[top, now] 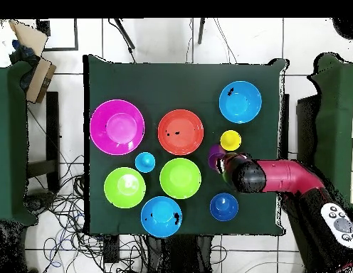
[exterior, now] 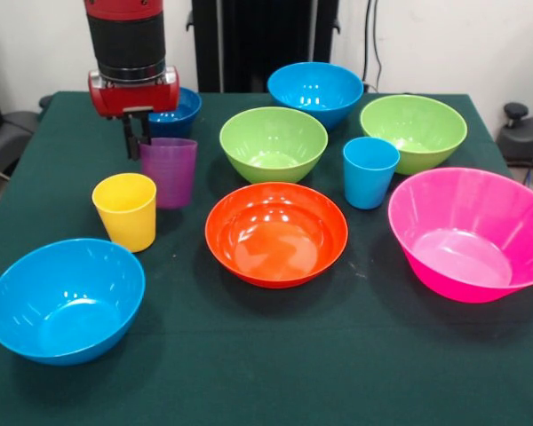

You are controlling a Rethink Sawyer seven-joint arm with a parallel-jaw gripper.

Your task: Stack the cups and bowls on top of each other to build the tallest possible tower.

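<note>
Fingers (exterior: 139, 140) at purple cup's left rim.

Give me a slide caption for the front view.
Sawyer's tool hovers at the purple cup's rim; all cups and bowls stand unstacked on the green table.

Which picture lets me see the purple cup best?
The front view. There the purple cup stands in full sight, upright by the yellow cup, with the gripper at its rim. In the overhead view the arm covers part of it.
</note>
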